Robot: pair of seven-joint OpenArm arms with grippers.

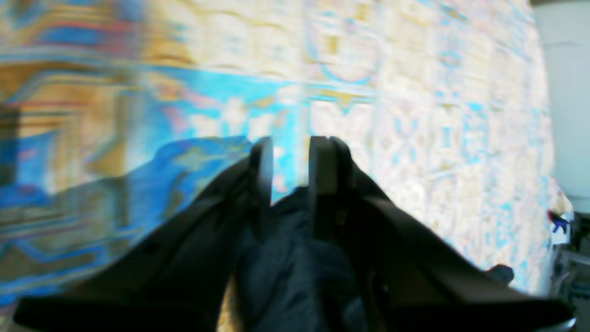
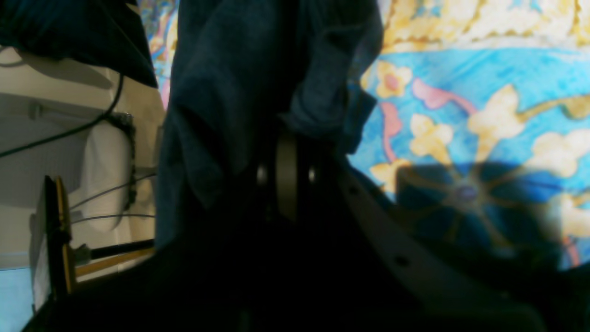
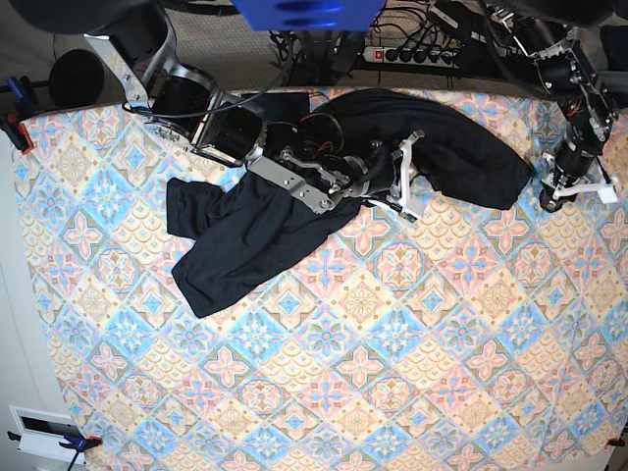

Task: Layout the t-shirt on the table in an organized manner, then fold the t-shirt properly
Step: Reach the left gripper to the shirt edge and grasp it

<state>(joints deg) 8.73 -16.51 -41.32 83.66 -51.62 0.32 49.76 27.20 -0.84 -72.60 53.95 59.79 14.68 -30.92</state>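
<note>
The black t-shirt (image 3: 255, 231) lies crumpled across the back of the patterned table (image 3: 392, 373), stretched from mid-left to the far right. My right gripper (image 3: 402, 177) is at the shirt's middle. In the right wrist view its fingers (image 2: 286, 175) are shut on the t-shirt (image 2: 239, 92), and the fabric drapes over them. My left gripper (image 3: 551, 191) is at the shirt's right end. In the blurred left wrist view the left gripper (image 1: 291, 157) has narrowly spaced fingertips (image 1: 325, 157), with black fabric (image 1: 286, 221) lying below the fingers.
A power strip (image 3: 412, 54) and cables lie behind the table's back edge. Clamps hold the cloth at the left edge (image 3: 15, 93) and the front left corner (image 3: 69, 442). The right arm's body (image 3: 294, 167) lies over the shirt.
</note>
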